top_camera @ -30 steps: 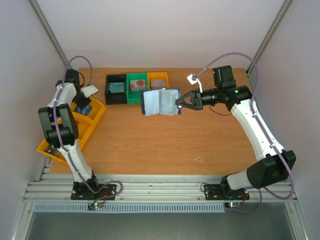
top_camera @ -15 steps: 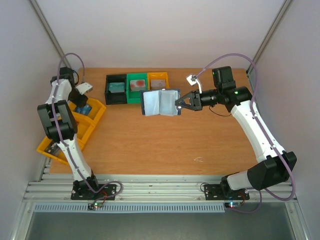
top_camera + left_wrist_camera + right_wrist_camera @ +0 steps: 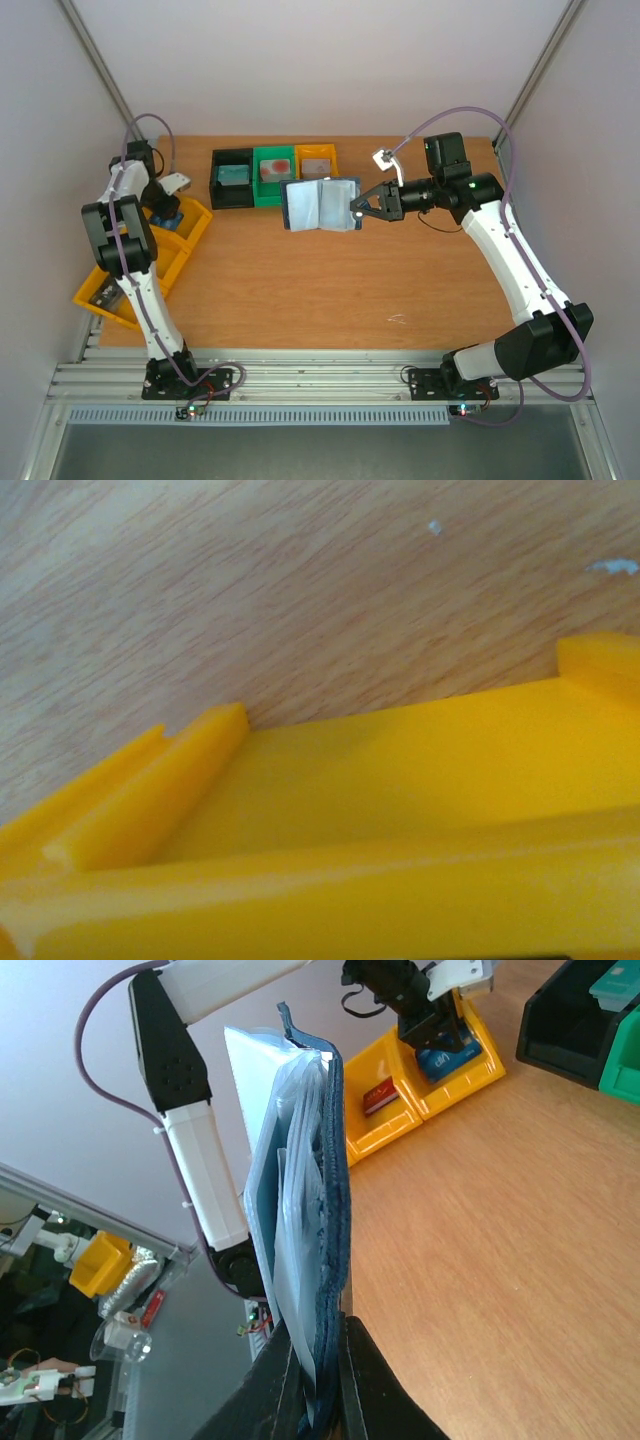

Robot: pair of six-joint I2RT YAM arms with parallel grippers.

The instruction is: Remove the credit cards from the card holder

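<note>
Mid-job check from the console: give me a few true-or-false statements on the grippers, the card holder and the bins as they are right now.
1. The right gripper is shut on the card holder. True.
2. The card holder lies closed on the table. False: it is open like a book, with one edge clamped in the right gripper.
3. The left gripper is over the yellow bin. True.
4. The yellow bin holds nothing. False: a blue card lies in it.
5. The green bin is the leftmost of the three small bins. False: it stands between the black bin and the orange bin.
</note>
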